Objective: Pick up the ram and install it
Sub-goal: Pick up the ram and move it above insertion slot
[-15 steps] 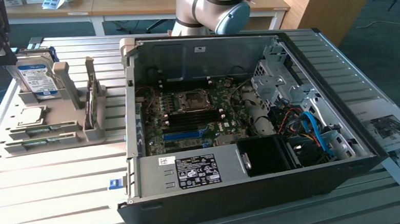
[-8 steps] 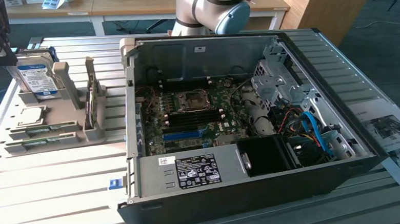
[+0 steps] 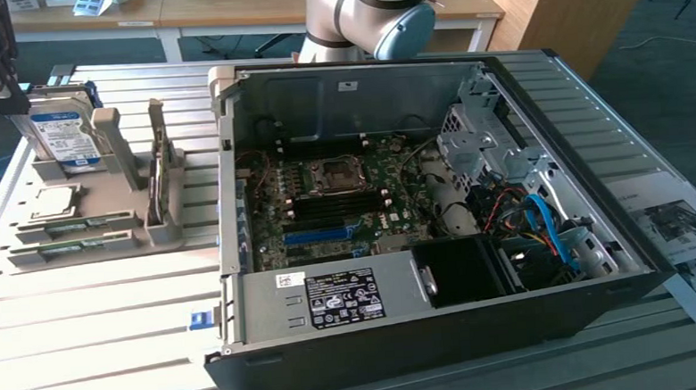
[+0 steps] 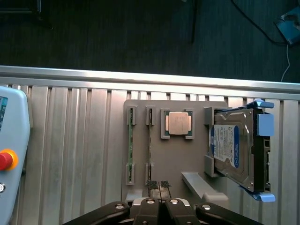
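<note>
Ram: thin green circuit-board stick (image 4: 150, 143), edge-up in grey plastic holder (image 4: 187, 164)
Jaws: black gripper (image 4: 160, 185) closed, tips high above the tray

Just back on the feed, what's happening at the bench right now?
The robot arm has its jaws shut and empty, poised over the grey plastic holder tray on the slatted aluminium table. The jaw tips are well clear of a thin green ram stick; a second green stick stands beside it. Both are in their holder slots, so nothing has been picked up. The open black computer case has its green motherboard exposed.
</note>
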Robot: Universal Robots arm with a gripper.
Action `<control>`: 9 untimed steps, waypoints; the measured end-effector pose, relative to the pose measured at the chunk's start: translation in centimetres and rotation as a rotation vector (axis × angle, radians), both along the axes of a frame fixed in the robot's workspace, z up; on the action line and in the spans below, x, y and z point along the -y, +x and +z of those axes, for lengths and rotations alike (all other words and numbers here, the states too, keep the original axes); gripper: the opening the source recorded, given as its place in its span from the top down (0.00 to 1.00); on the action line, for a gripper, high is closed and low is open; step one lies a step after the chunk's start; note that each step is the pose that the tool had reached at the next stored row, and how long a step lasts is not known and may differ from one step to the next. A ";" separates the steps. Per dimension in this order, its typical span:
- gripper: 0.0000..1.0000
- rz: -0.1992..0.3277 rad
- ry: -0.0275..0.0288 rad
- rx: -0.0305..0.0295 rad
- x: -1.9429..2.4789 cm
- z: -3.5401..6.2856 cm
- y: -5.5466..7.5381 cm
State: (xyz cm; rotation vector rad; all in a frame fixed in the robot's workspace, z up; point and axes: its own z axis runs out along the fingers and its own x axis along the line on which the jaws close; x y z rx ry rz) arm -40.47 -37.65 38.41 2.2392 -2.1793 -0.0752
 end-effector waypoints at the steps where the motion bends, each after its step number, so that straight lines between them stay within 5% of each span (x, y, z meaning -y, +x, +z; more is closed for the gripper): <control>1: 0.89 0.000 0.0000 0.0000 0.00 0.00 0.0; 9: 0.89 0.000 0.0000 0.0000 0.00 0.00 0.0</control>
